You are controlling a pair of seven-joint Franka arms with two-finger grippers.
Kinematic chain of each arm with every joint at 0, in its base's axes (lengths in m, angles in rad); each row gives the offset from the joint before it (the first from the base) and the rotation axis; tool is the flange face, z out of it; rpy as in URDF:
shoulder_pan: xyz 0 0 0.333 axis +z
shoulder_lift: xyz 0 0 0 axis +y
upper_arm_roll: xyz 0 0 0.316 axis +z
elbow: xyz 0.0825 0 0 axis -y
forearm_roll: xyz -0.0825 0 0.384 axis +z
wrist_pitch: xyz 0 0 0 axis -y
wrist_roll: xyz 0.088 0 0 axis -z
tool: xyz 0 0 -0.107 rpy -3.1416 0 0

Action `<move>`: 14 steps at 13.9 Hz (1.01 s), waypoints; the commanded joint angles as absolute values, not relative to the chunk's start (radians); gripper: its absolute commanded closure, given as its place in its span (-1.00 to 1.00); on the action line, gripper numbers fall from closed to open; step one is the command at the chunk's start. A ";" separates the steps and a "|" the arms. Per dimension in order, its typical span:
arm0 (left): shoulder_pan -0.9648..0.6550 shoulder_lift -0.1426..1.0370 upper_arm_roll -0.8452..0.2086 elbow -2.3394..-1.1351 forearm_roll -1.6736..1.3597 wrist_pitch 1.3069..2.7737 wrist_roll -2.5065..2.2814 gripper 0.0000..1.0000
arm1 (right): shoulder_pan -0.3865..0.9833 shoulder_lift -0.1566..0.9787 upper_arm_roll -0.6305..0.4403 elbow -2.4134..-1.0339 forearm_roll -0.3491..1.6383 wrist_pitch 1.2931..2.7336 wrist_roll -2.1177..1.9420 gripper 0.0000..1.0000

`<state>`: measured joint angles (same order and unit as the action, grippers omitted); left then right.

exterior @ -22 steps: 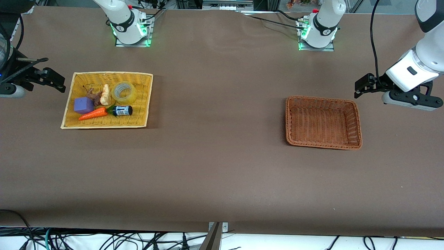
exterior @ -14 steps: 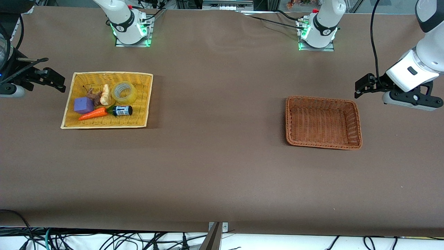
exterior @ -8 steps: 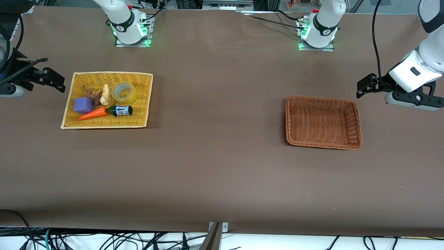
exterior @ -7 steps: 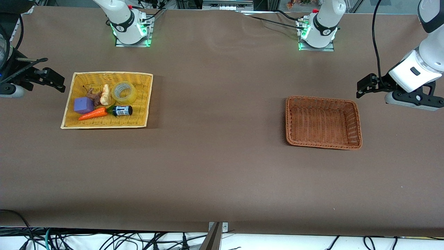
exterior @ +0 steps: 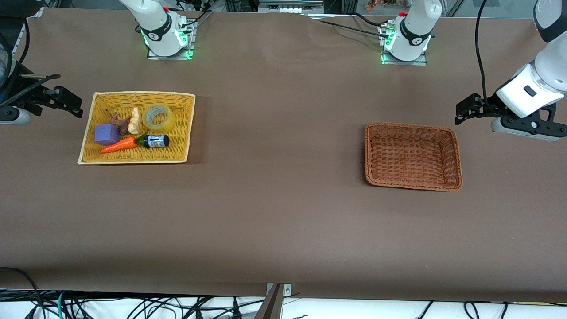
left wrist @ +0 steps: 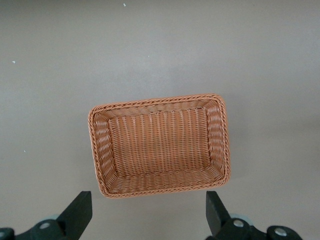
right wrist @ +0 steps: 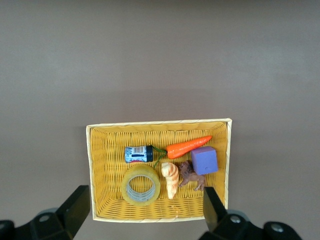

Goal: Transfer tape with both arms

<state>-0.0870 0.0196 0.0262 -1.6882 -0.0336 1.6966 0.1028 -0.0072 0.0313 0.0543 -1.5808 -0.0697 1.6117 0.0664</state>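
The tape [exterior: 158, 118], a yellowish translucent ring, lies flat in the yellow wicker tray [exterior: 137, 158] toward the right arm's end of the table. It also shows in the right wrist view [right wrist: 141, 184]. My right gripper [exterior: 66, 101] hovers open and empty beside the tray; in its wrist view [right wrist: 144, 210] the wide-apart jaws frame the tray's edge by the tape. My left gripper [exterior: 463, 113] hovers open and empty beside the brown wicker basket [exterior: 456, 155]. In the left wrist view [left wrist: 148, 210] the jaws stand wide apart, short of the basket's rim [left wrist: 160, 189].
In the yellow tray with the tape lie an orange carrot [exterior: 118, 145], a purple cube [exterior: 106, 134], a small dark bottle [exterior: 156, 141], a pale croissant-shaped toy [exterior: 134, 121] and a brown figure [exterior: 118, 122]. The brown basket holds nothing. Both arm bases stand along the table's edge farthest from the camera.
My left gripper has drifted slightly toward the left arm's end of the table, away from the brown basket. The right arm and the tape have not moved.
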 commanded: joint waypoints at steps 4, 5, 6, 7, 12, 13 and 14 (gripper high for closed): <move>-0.083 0.031 0.023 -1.658 -0.031 1.672 0.107 -1.00 | -0.015 0.041 0.057 -1.551 -0.052 1.586 0.061 -1.00; -0.083 0.029 0.023 -1.658 -0.031 1.672 0.106 -1.00 | -0.015 0.041 0.057 -1.551 -0.054 1.586 0.061 -1.00; -0.083 0.031 0.021 -1.658 -0.031 1.672 0.107 -1.00 | -0.015 0.041 0.057 -1.552 -0.054 1.585 0.061 -1.00; -0.083 0.029 0.021 -1.658 -0.031 1.671 0.107 -1.00 | -0.015 0.041 0.057 -1.552 -0.054 1.585 0.063 -1.00; -0.084 0.035 0.020 -1.661 -0.031 1.661 0.109 -1.00 | -0.017 0.049 0.055 -1.552 -0.057 1.586 0.054 -1.00; -0.086 0.044 0.018 -1.658 -0.031 1.663 0.107 -1.00 | -0.011 0.058 0.058 -1.552 -0.066 1.585 0.055 -1.00; -0.090 0.046 0.017 -1.657 -0.026 1.663 0.106 -1.00 | -0.012 0.061 0.060 -1.555 -0.066 1.585 0.066 -1.00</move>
